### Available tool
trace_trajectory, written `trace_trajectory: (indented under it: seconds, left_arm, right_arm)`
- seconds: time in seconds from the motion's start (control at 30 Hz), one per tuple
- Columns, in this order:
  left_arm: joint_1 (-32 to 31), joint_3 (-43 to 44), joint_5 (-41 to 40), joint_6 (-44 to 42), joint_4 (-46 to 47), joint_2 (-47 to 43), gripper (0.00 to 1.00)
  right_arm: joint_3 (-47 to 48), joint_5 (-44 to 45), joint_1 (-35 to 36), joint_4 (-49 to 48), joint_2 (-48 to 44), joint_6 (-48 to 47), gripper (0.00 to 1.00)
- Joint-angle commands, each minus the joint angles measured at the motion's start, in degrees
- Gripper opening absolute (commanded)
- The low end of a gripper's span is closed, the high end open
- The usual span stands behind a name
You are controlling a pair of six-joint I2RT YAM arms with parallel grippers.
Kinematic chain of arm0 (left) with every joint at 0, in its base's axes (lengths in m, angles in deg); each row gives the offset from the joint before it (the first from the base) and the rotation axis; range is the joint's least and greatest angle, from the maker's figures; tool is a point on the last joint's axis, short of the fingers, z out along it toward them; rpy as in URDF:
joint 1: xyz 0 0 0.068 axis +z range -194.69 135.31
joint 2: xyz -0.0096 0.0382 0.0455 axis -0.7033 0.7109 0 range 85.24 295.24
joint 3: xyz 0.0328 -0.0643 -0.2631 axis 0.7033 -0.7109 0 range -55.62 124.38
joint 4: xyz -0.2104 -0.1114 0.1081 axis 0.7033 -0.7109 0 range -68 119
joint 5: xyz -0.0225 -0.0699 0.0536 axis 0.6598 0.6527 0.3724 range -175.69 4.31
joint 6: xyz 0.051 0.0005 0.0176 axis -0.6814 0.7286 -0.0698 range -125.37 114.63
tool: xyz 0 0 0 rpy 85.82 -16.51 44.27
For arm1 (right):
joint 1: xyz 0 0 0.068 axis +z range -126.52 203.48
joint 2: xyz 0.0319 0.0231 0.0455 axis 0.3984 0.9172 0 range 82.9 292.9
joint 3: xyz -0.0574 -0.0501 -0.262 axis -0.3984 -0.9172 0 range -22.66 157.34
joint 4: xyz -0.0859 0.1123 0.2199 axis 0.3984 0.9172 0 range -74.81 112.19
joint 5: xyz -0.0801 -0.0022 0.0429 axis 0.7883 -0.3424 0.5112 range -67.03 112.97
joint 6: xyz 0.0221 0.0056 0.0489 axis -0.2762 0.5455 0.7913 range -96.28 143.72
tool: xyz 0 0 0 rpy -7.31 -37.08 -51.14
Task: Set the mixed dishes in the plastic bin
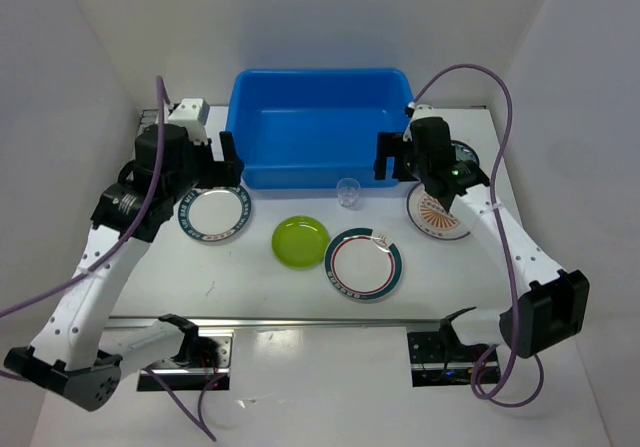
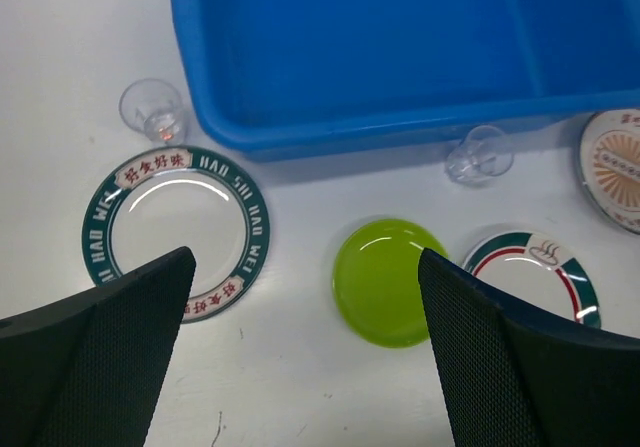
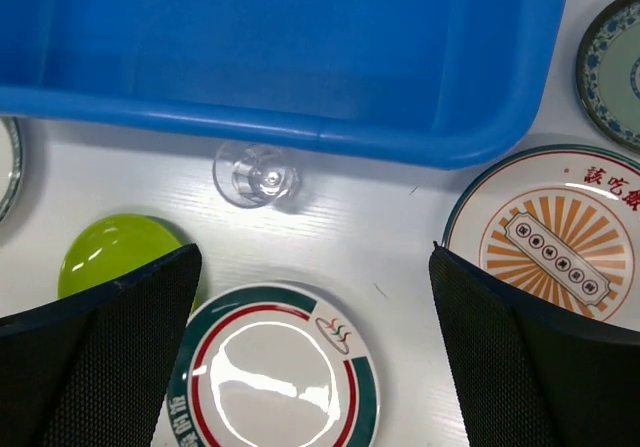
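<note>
The blue plastic bin (image 1: 318, 175) stands at the back centre with nothing showing inside. In front of it lie a white teal-rimmed plate (image 1: 213, 214), a lime-green plate (image 1: 300, 241), a second teal-rimmed plate with a red ring (image 1: 365, 264) and an orange-sunburst plate (image 1: 437, 219). A small dark teal plate (image 1: 466, 154) is partly hidden behind the right arm. One clear cup (image 1: 348, 191) stands by the bin's front wall. Another clear cup (image 2: 152, 109) shows in the left wrist view. My left gripper (image 1: 228, 165) hovers open above the left plate. My right gripper (image 1: 393, 159) hovers open near the bin's front right corner.
White walls enclose the table on the left, right and back. A metal rail (image 1: 320, 322) runs along the near edge between the arm bases. A purple cable (image 1: 505, 117) loops above the right arm.
</note>
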Motion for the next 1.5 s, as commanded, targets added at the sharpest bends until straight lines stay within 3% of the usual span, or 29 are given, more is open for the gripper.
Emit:
trace_trajectory:
  seconds: [0.0,0.07,0.2,0.33,0.57,0.67,0.7,0.73,0.87,1.3,1.47]
  left_arm:
    - [-0.4,-2.5,3.7,-3.0,5.1,-4.0,0.99]
    - [-1.0,-4.1,5.0,-3.0,6.3,-5.6,0.99]
    - [-1.5,-11.9,4.9,3.5,13.9,-14.3,0.99]
    - [-1.5,-15.7,-4.0,6.4,15.3,-19.9,0.99]
    - [-1.5,-19.2,-3.3,7.0,19.1,-23.2,0.99]
    - [-2.1,-20.3,-2.8,7.5,19.1,-23.2,0.99]
    - [-2.1,-20.3,-2.8,7.5,19.1,-23.2,0.99]
    - [-2.1,-20.3,-2.8,7.5,19.7,-23.2,0.99]
    - [-2.1,-19.6,-2.8,5.1,19.6,-22.3,0.99]
    - [-2.1,-18.0,-5.1,2.4,17.9,-20.6,0.99]
    - [-2.1,-17.4,-5.7,2.4,17.4,-19.4,0.99]
  right_arm:
    - [-2.1,-5.6,-0.3,-0.3,-6.6,1.6,1.00]
    - [-3.3,-6.5,-0.3,-0.3,-7.2,2.2,1.00]
    - [-10.9,-16.4,-0.3,-4.8,-11.9,8.2,1.00]
    - [-17.2,-20.0,-0.3,-8.2,-13.3,12.6,0.91]
    - [-19.0,-15.3,-0.3,-12.3,-9.6,15.1,0.69]
    - [-19.6,-13.4,0.2,-14.8,-5.4,15.6,0.66]
    - [-18.8,-12.2,0.2,-15.6,-4.3,15.6,0.62]
    - [-18.8,-11.1,1.1,-16.1,-2.2,15.6,0.51]
    - [-14.4,-1.5,6.1,-17.8,2.8,14.1,0.42]
    - [-11.5,15.1,10.7,-23.7,14.0,18.2,0.41]
    - [-12.0,17.3,11.7,-27.8,15.8,20.8,0.41]
